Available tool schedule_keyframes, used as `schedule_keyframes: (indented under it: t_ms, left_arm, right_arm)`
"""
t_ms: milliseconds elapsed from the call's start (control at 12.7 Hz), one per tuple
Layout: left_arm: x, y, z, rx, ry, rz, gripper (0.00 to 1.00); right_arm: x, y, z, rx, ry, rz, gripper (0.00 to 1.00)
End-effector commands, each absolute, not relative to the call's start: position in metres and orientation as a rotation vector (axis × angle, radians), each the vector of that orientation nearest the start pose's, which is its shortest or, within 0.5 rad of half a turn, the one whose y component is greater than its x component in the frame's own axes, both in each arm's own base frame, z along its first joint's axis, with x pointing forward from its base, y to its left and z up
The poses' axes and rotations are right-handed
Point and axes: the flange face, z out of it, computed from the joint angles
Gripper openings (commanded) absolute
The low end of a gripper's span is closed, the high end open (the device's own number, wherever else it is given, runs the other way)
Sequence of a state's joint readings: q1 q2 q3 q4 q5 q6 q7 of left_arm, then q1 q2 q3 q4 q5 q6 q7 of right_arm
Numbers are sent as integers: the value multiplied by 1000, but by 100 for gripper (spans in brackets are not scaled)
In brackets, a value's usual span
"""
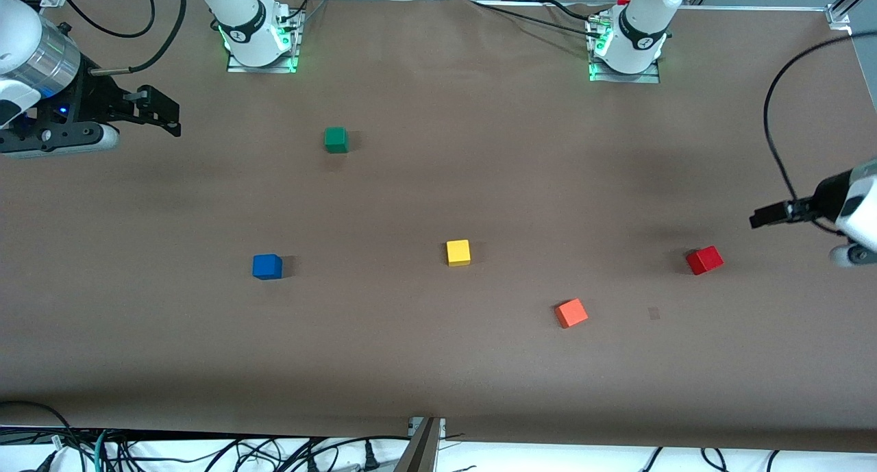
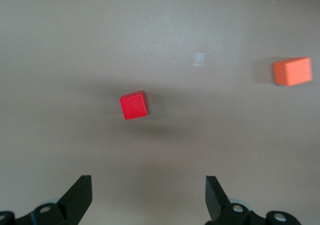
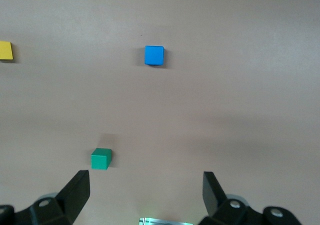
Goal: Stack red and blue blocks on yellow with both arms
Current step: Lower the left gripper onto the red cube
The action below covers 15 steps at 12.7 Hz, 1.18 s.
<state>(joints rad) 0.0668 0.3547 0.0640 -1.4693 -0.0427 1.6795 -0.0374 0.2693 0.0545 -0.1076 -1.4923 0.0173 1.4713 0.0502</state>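
The red cube (image 1: 704, 259) sits toward the left arm's end of the table. The blue cube (image 1: 267, 266) sits toward the right arm's end. The yellow cube (image 1: 458, 252) stands between them near the table's middle. All three lie apart on the brown table. My left gripper (image 1: 764, 216) is open and empty, up in the air beside the red cube (image 2: 134, 105), which shows ahead of the gripper (image 2: 149, 190). My right gripper (image 1: 168, 116) is open and empty, high over the right arm's end of the table. Its wrist view (image 3: 146, 187) shows the blue cube (image 3: 154, 55) and the yellow cube's edge (image 3: 5, 50).
A green cube (image 1: 336, 140) sits near the right arm's base and also shows in the right wrist view (image 3: 101, 158). An orange cube (image 1: 571, 313) lies nearer the front camera, between yellow and red, and also shows in the left wrist view (image 2: 292, 71). A small pale mark (image 1: 653, 313) is on the table.
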Motion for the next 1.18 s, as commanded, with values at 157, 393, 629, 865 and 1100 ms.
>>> schedule_keyframes:
  t_ms: [157, 393, 629, 865, 1100]
  left_arm:
    - [661, 111, 369, -3124, -405, 249, 100]
    - [648, 117, 316, -3117, -470, 191, 100]
    - [634, 127, 271, -3110, -518, 128, 100]
    - [629, 127, 242, -3106, -524, 56, 100]
    - [628, 124, 221, -3127, -596, 75, 100]
  right_arm:
    - [547, 92, 626, -3123, -189, 117, 100]
    - [547, 91, 625, -3123, -184, 120, 100]
    - [546, 90, 625, -3124, -182, 124, 100]
    - [546, 89, 624, -3124, -180, 129, 100]
    - [549, 80, 623, -3124, -156, 129, 100]
